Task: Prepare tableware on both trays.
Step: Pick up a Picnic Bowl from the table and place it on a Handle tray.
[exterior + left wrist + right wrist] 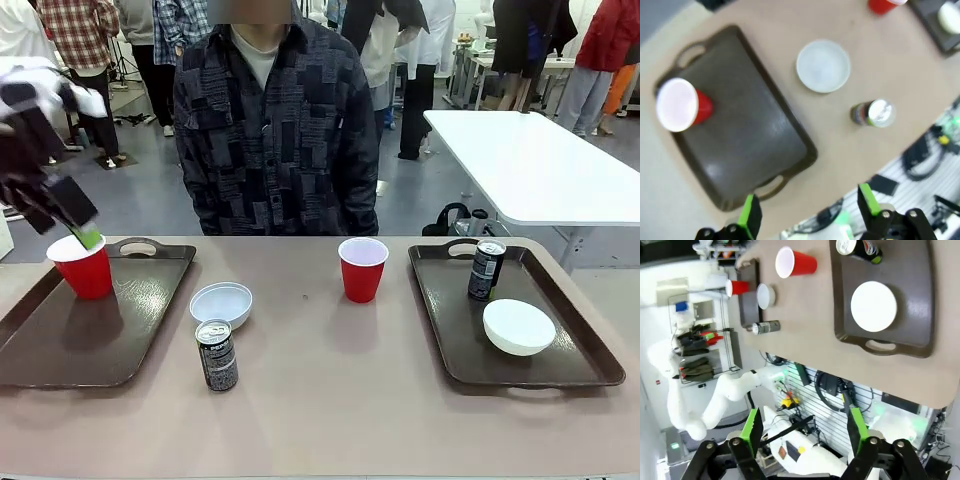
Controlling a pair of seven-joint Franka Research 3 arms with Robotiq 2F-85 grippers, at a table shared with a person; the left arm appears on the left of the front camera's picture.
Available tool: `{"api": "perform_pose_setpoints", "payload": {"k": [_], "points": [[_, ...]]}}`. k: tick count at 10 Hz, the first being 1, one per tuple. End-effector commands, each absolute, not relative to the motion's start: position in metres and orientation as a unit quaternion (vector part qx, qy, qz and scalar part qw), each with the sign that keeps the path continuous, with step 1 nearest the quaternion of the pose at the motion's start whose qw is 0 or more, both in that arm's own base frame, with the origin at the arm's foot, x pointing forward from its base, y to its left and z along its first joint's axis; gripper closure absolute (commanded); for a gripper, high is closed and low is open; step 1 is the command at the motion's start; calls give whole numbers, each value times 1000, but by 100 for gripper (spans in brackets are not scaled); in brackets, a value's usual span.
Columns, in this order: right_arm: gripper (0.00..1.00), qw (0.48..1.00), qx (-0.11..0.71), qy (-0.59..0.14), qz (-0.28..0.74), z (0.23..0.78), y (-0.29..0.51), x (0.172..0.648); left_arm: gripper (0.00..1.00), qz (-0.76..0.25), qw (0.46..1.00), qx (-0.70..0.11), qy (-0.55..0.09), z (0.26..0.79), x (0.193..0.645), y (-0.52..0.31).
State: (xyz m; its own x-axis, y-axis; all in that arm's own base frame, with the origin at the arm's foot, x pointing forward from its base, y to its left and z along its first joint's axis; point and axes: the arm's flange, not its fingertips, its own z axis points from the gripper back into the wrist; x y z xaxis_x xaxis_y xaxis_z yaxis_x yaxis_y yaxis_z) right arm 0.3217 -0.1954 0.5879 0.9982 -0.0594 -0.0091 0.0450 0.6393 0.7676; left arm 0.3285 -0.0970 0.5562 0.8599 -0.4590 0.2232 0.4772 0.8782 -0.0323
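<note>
- Two trays are filling: left tray, lower left, is carrying a cup at its far corner; right tray, lower right, a can and bowl.
- Left pincer is hovering near that cup, jaws apart; right pincer also open, but off the table's edge.
- Likely next: loose bowl and loose can, centre, going left; loose cup going right.
- Person, top centre, is blocking nothing.

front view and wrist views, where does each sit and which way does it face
front view: robot's side of the table, facing the person across it; left tool top left.
left wrist view: high up, looking down on the left tray; its own open fingers at the bottom.
right wrist view: off the table's edge, looking down at the right tray; right tool open, left arm beyond.
shared: all three show the middle red cup.
</note>
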Motion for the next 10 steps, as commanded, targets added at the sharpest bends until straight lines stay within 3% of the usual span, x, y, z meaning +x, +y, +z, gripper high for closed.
{"api": "perform_pose_setpoints", "payload": {"k": [1, 7, 10], "points": [[11, 883, 470, -6, -5, 584, -219, 308, 0, -225, 971, -14, -75, 528, 352, -114], [11, 857, 516, 7, -4, 532, -235, 275, 0, -169, 973, 3, -158, 478, 394, -183], [11, 859, 511, 15, -8, 533, -237, 274, 0, -182, 971, -15, -153, 479, 394, -178]]}}
